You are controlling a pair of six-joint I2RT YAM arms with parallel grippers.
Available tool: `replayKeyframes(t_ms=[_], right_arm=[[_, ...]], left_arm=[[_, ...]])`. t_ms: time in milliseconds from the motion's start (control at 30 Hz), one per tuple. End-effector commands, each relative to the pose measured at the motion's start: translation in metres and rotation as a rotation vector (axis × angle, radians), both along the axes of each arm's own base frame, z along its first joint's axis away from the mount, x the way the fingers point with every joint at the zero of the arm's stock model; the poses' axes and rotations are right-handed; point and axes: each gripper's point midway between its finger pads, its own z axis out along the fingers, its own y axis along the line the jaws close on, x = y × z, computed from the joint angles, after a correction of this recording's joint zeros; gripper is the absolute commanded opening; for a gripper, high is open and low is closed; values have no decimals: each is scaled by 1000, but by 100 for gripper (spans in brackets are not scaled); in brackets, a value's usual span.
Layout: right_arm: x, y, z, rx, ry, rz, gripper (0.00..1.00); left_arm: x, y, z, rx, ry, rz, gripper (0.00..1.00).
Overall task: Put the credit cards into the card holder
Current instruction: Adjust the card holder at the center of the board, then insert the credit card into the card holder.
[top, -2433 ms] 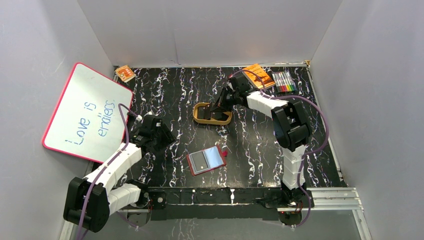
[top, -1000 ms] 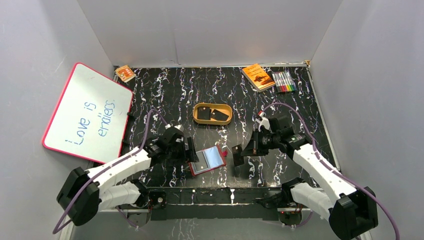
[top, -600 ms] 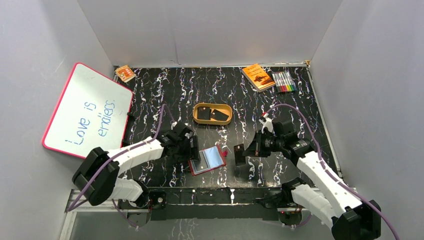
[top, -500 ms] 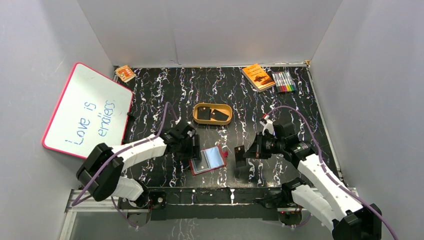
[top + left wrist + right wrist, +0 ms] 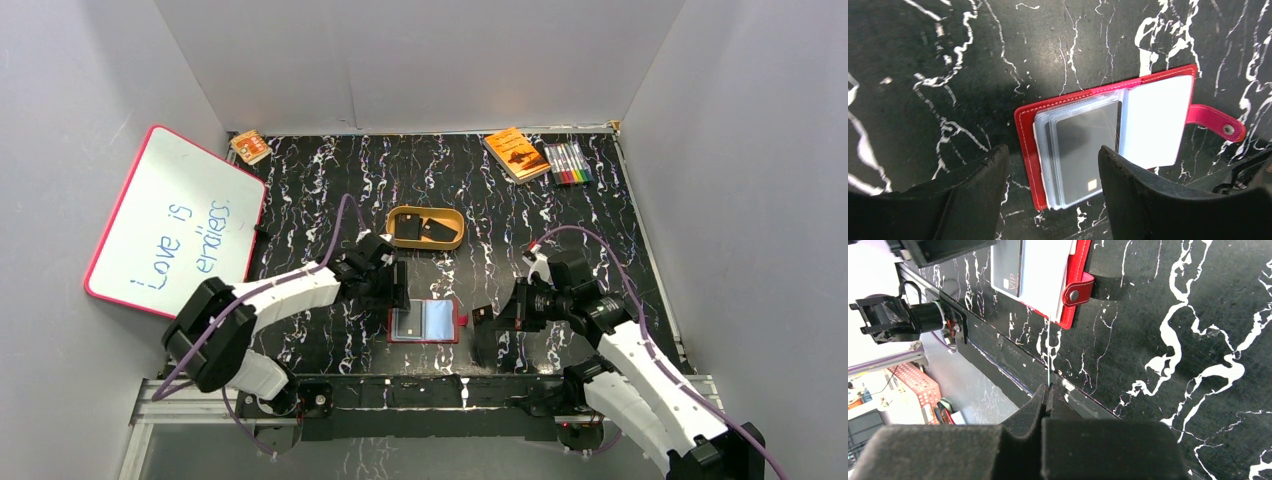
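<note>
Card holder [image 5: 425, 322] lies open on desk [image 5: 320, 180], my left jaws spread over its left half probably to steady it, right jaws pinching a credit card [image 5: 484, 317] edge-on for insertion

The left gripper [image 5: 396, 296] is swinging in from far out on its own side and is now hanging right over the card holder [image 5: 425, 322], with its jaws widening astride the card-filled half. Beneath it, the holder is turning from askew to square and sliding slightly toward the right gripper [image 5: 490, 320]. That gripper is travelling back from the tan dish [image 5: 426, 246], clamped on a credit card [image 5: 481, 316], and is drawing up just beside the snap tab [image 5: 461, 320].
</note>
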Motion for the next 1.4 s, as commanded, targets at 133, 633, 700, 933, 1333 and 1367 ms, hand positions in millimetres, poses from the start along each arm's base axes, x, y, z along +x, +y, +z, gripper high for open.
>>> replayKeyframes(t_ms=[133,633,700,933,1333,1367], right_arm=[[7,26,9,111,16,98,0],[6,5,-3,-7,-5,6,0],[1,5,-4,0,-4,19,0],[-18,19,-3,95,56,142,0],[-19,32,-22,141,160,175,0],[-18,31,-25,128,164,162,0]], left_arm=[[5,13,62,-104,-154,138,68],[-8,-80,56,-48,-179,-146,61],[-10,-89,47,-16,-179,-184,59],[-13,-83,22,105,-149,-155,50],[-13,-58,39,78,-214,-56,51],[-13,-63,41,61,-212,-67,53]])
